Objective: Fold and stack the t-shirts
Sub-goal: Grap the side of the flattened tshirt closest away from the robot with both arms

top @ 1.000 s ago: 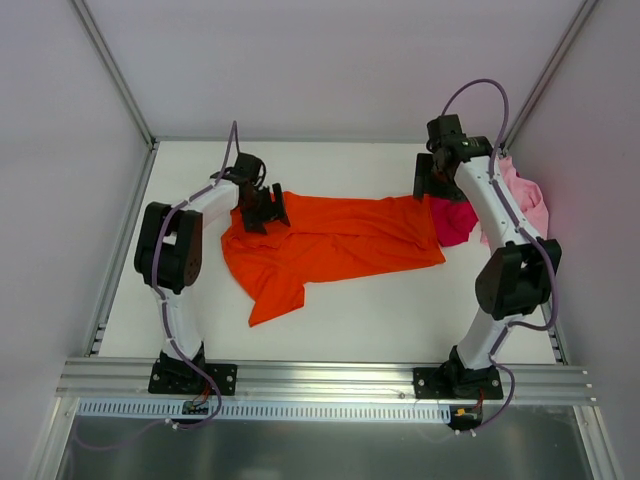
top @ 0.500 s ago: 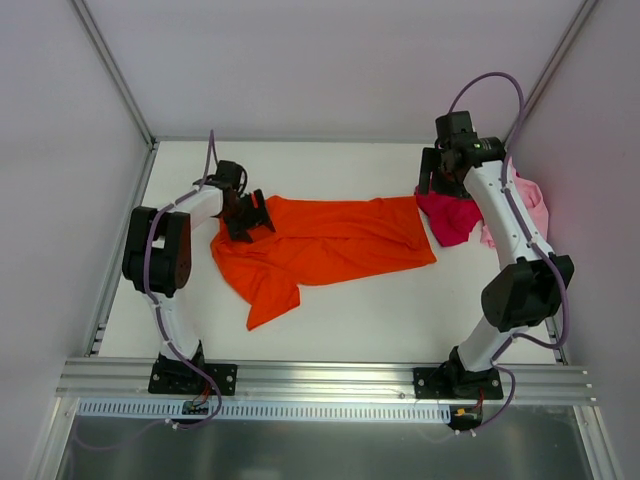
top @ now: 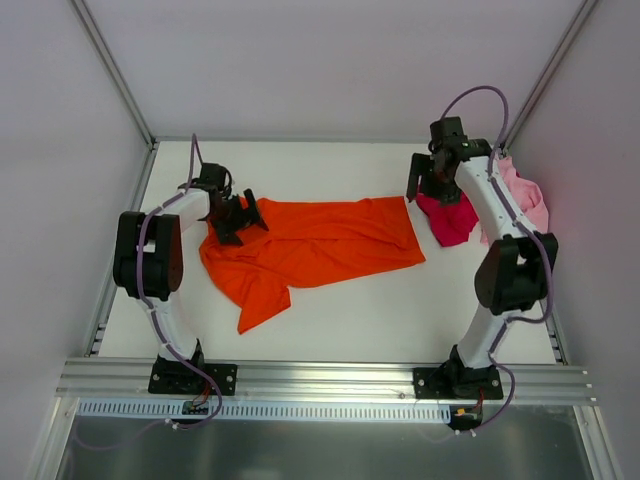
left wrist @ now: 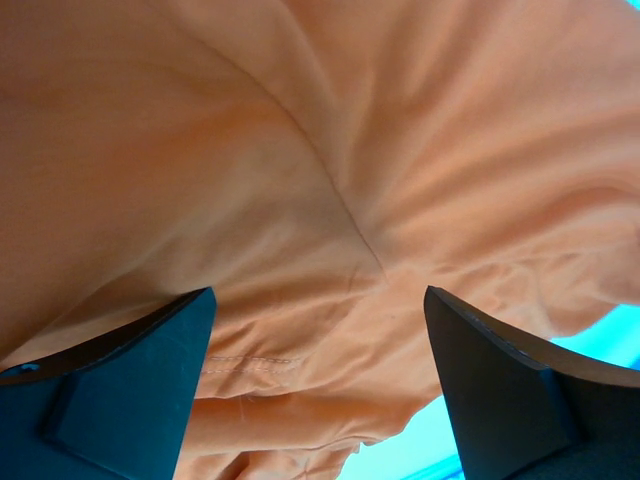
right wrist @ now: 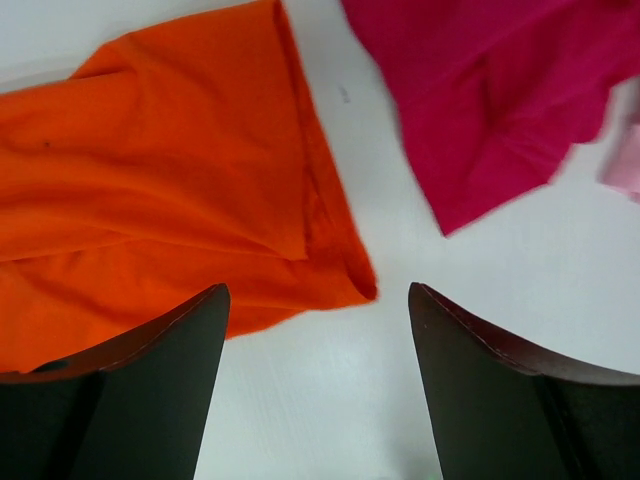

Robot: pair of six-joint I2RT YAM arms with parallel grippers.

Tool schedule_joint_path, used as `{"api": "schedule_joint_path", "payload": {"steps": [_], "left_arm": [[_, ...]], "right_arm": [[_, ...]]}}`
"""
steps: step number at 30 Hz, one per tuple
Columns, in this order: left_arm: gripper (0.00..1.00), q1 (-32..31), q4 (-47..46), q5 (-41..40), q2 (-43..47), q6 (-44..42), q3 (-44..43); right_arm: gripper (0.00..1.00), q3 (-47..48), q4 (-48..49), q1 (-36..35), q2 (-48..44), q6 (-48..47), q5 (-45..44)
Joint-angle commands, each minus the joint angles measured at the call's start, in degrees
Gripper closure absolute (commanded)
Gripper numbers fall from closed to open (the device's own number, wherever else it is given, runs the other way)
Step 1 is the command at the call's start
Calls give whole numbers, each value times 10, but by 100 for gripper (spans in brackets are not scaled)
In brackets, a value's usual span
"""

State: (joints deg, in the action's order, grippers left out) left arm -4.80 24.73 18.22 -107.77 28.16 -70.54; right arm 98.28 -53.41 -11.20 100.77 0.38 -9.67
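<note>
At the left, the left gripper (top: 236,214) sits low over the orange t-shirt's (top: 320,240) left end, its jaws released. Cloth fills the space between them, none of it pinched. The orange t-shirt lies spread and rumpled across the middle of the white tabletop (top: 400,310). Further right, the right gripper (top: 424,182) hangs with its jaws parted and empty above the bare strip between the orange hem and the crimson t-shirt (top: 452,220) — crumpled just beside the light pink t-shirt (top: 526,200), at the right wall.

Lab test cell (white panels (top: 330,70), aluminium rail (top: 320,378)).
</note>
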Motion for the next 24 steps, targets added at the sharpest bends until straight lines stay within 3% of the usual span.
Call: {"api": "schedule_joint_path", "payload": {"steps": [1,3,7,13,24], "left_arm": [[12,-3,-22,66,28,-25,-3],[8,-11,-33,89,55,-29,-13],[4,-19,-37,114,98,-32,-49],[2,-20,-19,136,175,-32,-71],[1,-20,32,131,237,-49,-62]], "right_arm": [[24,17,47,28,105,36,175],[24,25,85,29,133,48,256],[23,60,125,29,169,43,302],[22,142,90,30,233,7,273],[20,142,109,43,244,-25,150]]}}
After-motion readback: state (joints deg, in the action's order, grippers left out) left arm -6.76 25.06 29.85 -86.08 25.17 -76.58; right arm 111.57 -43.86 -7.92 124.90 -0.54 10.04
